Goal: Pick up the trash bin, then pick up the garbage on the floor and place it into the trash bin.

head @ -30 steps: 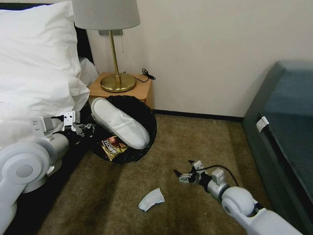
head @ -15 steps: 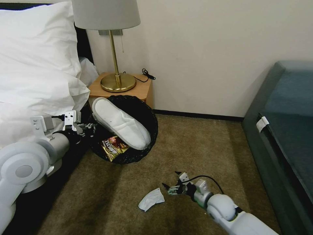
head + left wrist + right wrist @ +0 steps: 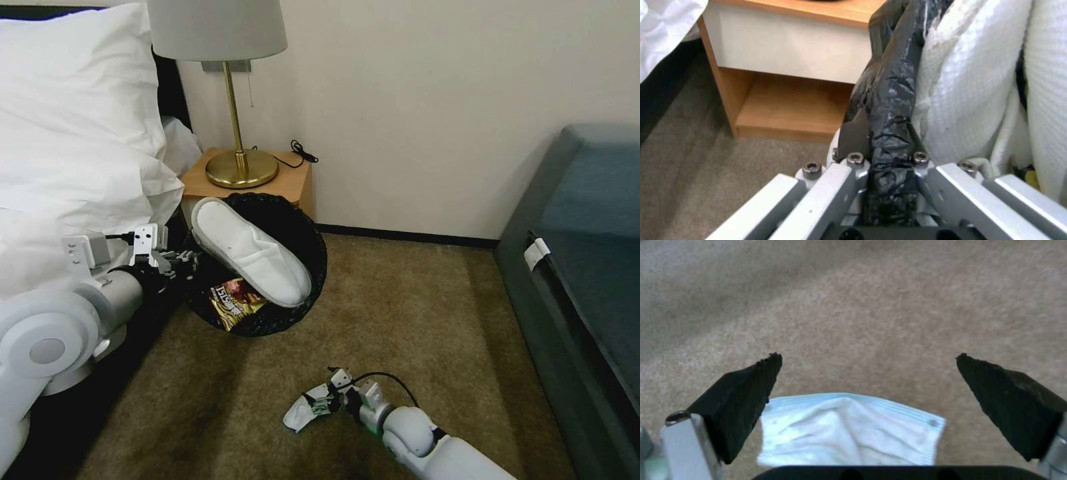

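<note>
The trash bin point(image 3: 315, 235), lined with a black bag, hangs tilted beside the bed. My left gripper point(image 3: 183, 259) is shut on its near rim. In the left wrist view the fingers point(image 3: 880, 156) pinch the crinkled black bag rim point(image 3: 893, 86). A flat white slipper point(image 3: 250, 252) lies across the bin's mouth, with a red and gold snack wrapper point(image 3: 235, 301) under it. One piece of garbage point(image 3: 298, 415), a crumpled white and pale blue sheet, lies on the carpet. My right gripper point(image 3: 319, 402) is open right at it, and its black fingertips point(image 3: 751, 386) straddle the garbage point(image 3: 849, 430).
A wooden nightstand point(image 3: 288, 181) with a brass lamp point(image 3: 240, 168) stands against the wall behind the bin. The bed with white pillows point(image 3: 73, 133) fills the left. A dark green sofa point(image 3: 587, 240) runs along the right. Brown carpet lies open between them.
My right arm has swung left and down across the carpet until its open gripper reached the white piece. The left arm and the bin have barely shifted.
</note>
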